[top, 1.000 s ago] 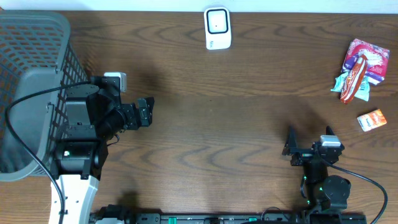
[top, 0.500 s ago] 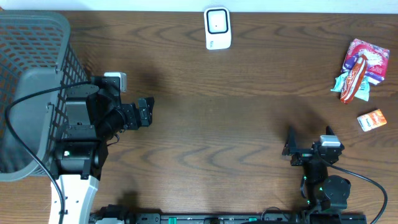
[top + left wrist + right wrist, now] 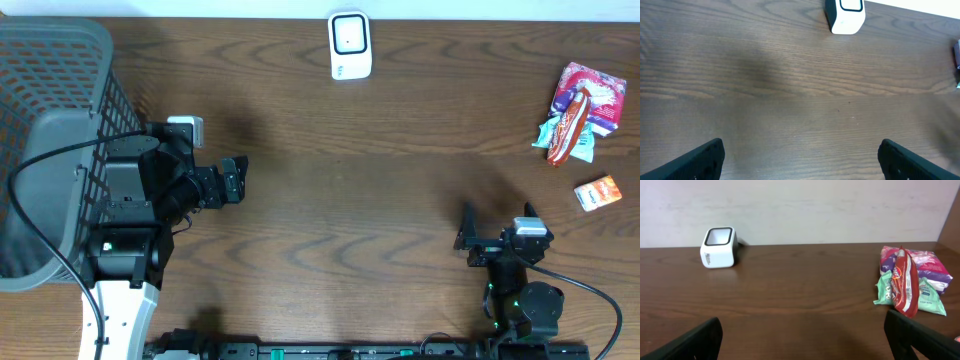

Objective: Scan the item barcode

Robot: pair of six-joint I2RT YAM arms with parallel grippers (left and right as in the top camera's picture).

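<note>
The white barcode scanner (image 3: 350,45) stands at the table's far middle edge, and shows in the left wrist view (image 3: 845,14) and the right wrist view (image 3: 718,247). The items lie at the far right: a red snack bar (image 3: 568,130) rests on a pink packet (image 3: 590,88) and a teal packet (image 3: 548,133), with a small orange box (image 3: 598,192) nearer. My left gripper (image 3: 234,180) hangs open beside the basket, nothing between its fingers (image 3: 695,162). My right gripper (image 3: 497,213) is open and empty at the front right, well short of the red bar (image 3: 903,282).
A large grey mesh basket (image 3: 50,130) fills the left end of the table, with the left arm's forearm and wrist over its right edge. A black cable loops over the basket side. Bare dark wood lies between the two grippers and the scanner.
</note>
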